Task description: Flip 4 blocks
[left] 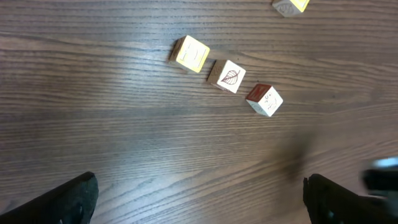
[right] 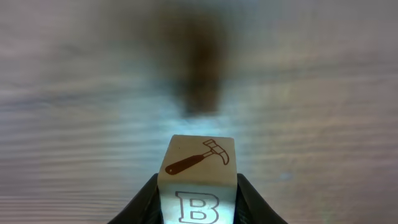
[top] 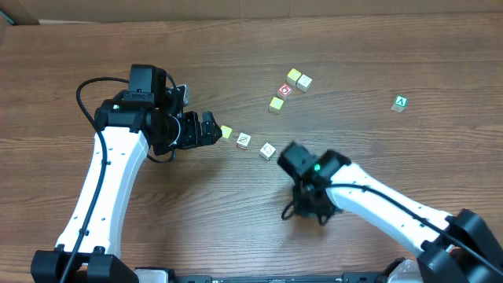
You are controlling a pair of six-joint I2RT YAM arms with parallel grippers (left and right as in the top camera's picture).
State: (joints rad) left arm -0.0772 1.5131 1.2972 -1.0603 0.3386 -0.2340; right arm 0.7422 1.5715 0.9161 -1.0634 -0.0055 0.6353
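Note:
Three pale wooden blocks lie in a slanted row: a yellow-faced one, one with a leaf drawing, and one with a reddish side. My left gripper is open just left of the yellow-faced block, with only bare table between its fingers. My right gripper is shut on a fourth block showing a hammer drawing and a letter B. The arm hides that block in the overhead view.
Behind the row sit a red-faced cube and yellow and tan cubes. A green "A" cube lies far right. The wood table stretches all round.

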